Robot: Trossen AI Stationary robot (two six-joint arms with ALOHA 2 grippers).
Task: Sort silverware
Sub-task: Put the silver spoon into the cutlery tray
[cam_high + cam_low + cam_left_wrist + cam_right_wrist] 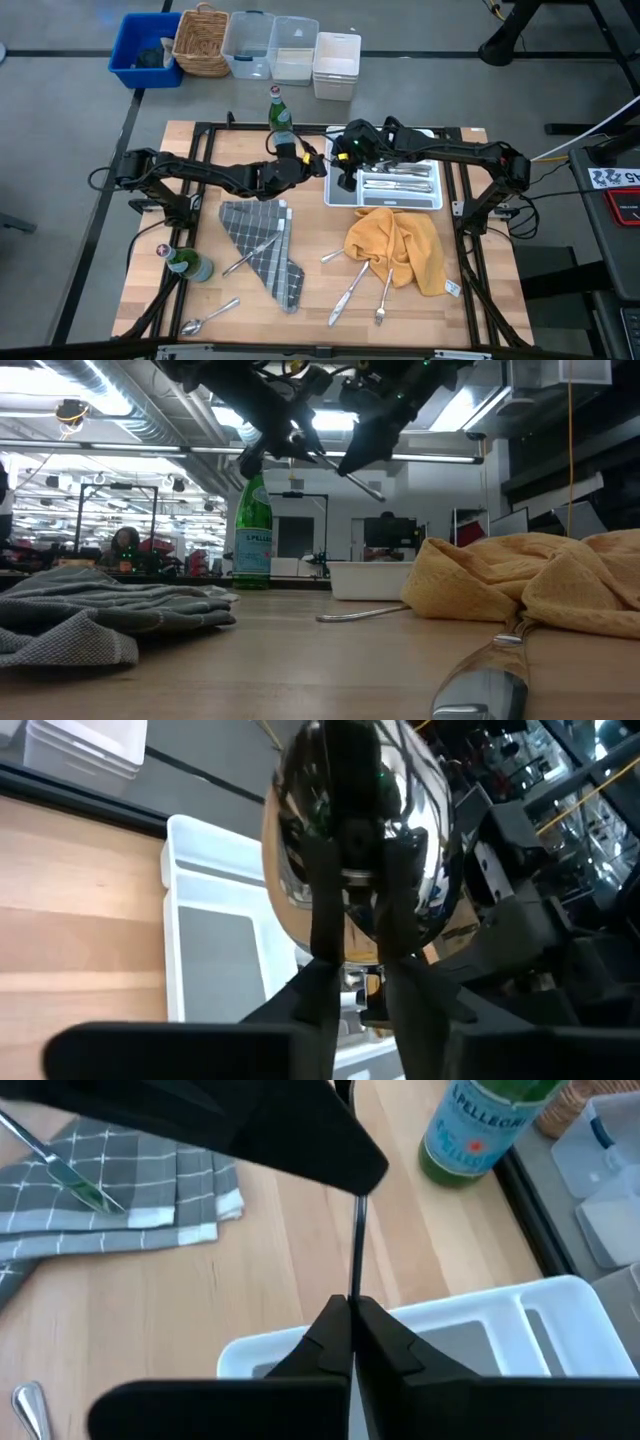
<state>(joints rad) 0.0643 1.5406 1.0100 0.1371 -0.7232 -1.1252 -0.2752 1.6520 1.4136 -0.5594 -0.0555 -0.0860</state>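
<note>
I see a spoon (pixel 355 830) passing between arms above the tray's (pixel 383 202) 9 o'clock edge. My right pincer (pixel 350 1315) is clamped together on its handle, so my left pincer (pixel 352 935) is parted around it. Other silverware (pixel 352 288) lies at 6 o'clock on the worktop (pixel 310 330).

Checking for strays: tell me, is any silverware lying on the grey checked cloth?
Yes: a knife lies across the grey checked cloth in the high view.

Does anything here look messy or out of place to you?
Yes. Several pieces of silverware lie scattered at odd angles on the table, some partly under a crumpled yellow cloth, one on a rumpled grey checked towel. A spoon sits alone near the front edge. Only the white tray looks orderly.
</note>
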